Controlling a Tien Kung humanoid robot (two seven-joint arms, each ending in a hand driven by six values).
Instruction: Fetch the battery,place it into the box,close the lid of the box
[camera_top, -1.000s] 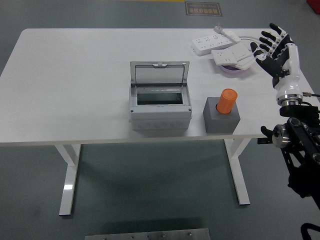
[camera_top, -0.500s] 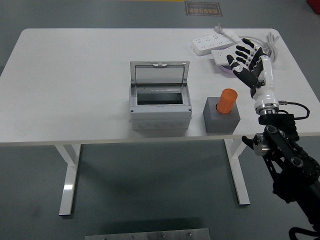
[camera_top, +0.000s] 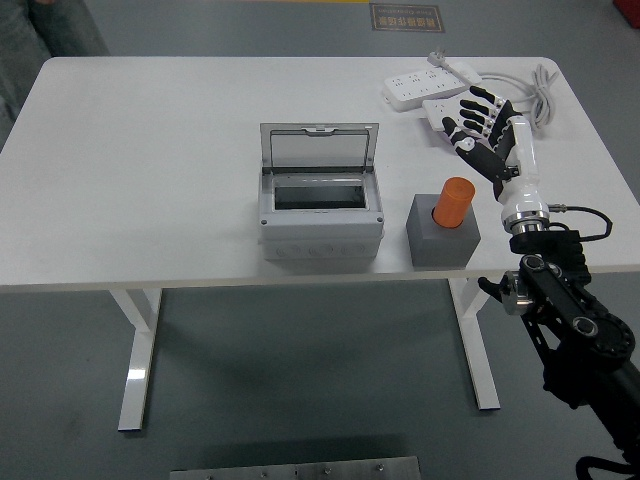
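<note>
Step in hand, by judgement: the fetch, approach phase, nothing yet grasped. Right hand (camera_top: 484, 125): over the right part of the table, just beyond and to the right of the battery, fingers spread wide and holding nothing; black forearm enters from the lower right corner. Left hand: not in view. Battery (camera_top: 455, 203): orange cylinder, upright, seated in a grey block holder (camera_top: 443, 240) near the table's near edge, right of centre; untouched. Box (camera_top: 320, 222): grey enclosure just left of the holder, apart from it, its transparent lid (camera_top: 319, 146) hinged up at the far side and standing open, cavity dark and apparently empty. Next move, as judged: bring the open hand nearer and lower to close around the exposed upper part of the battery, then lift straight up to clear the holder before carrying left to the box opening; a sideways pull may drag or tip the holder. Surface: white table (camera_top: 150, 160) on white legs. Also on it, far right: white power strips (camera_top: 430, 88) with a grey cable (camera_top: 540, 85), partly behind the hand. Room: grey floor, a sign plate on the floor beyond the table, a metal plate at the near edge of view, part of a person's clothing (camera_top: 62, 25) at the far left corner.
</note>
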